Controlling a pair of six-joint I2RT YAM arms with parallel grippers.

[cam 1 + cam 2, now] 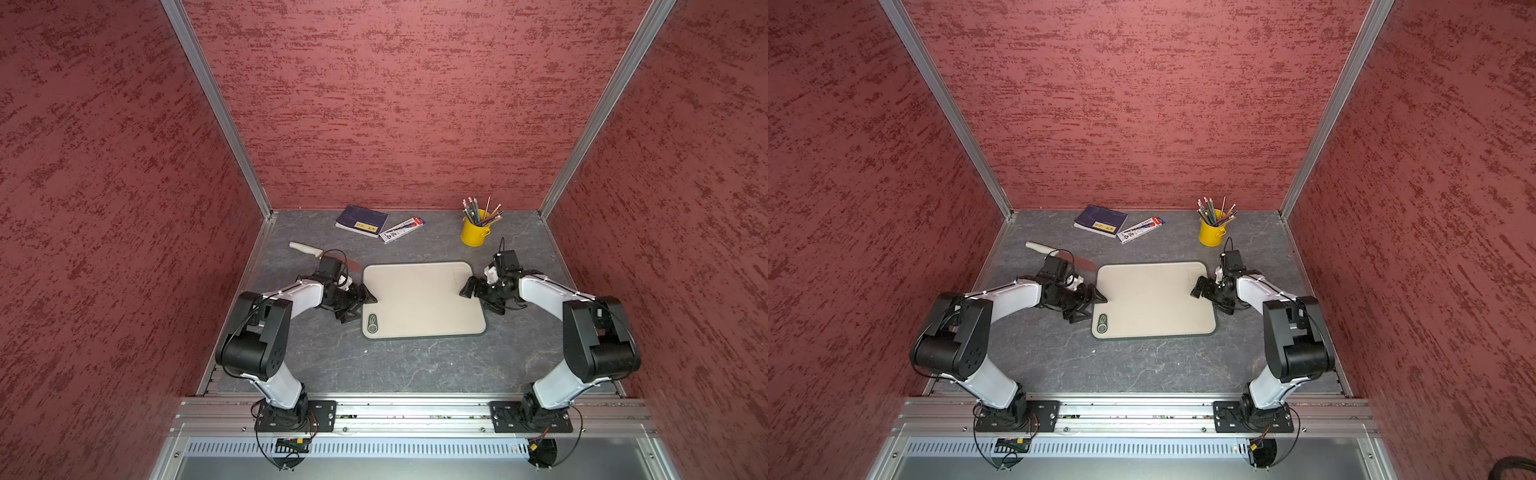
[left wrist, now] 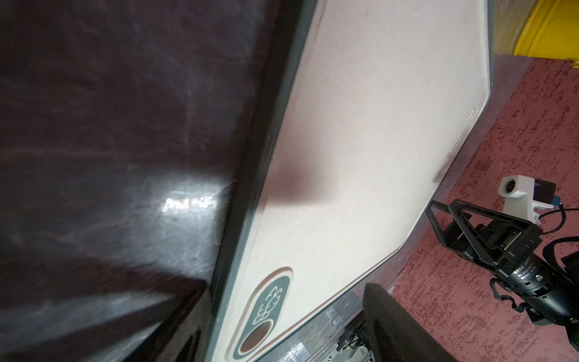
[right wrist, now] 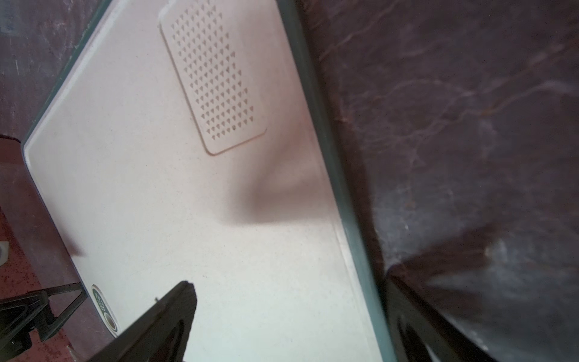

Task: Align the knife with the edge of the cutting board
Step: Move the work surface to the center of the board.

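**Tabletop** [image 1: 316,365]: grey, marbled, walled in red on three sides.

**Cutting board** [image 1: 419,299]: beige with a dark rim, lying flat at the centre. A dark oval mark sits at its near left corner.

**Knife** [image 1: 1042,248]: lies on the tabletop off the board's far left corner. The off-white handle points towards the left wall and the blade slants towards the board. The left wrist partly hides it, and it lies at a slant to the board's edges.

**Left gripper** [image 1: 360,309]: jaws wide and holding nothing. In the left wrist view they sit either side of the board's left edge.

**Right gripper** [image 1: 482,299]: jaws wide and holding nothing, either side of the board's right edge.

**Yellow bucket** [image 1: 473,235]: stands upright at the far right and holds a fanned bundle of pencils [image 1: 478,210].

**Dark blue booklet** [image 1: 361,220]: lies at the far wall, just beside a flat packet of pens [image 1: 402,228].
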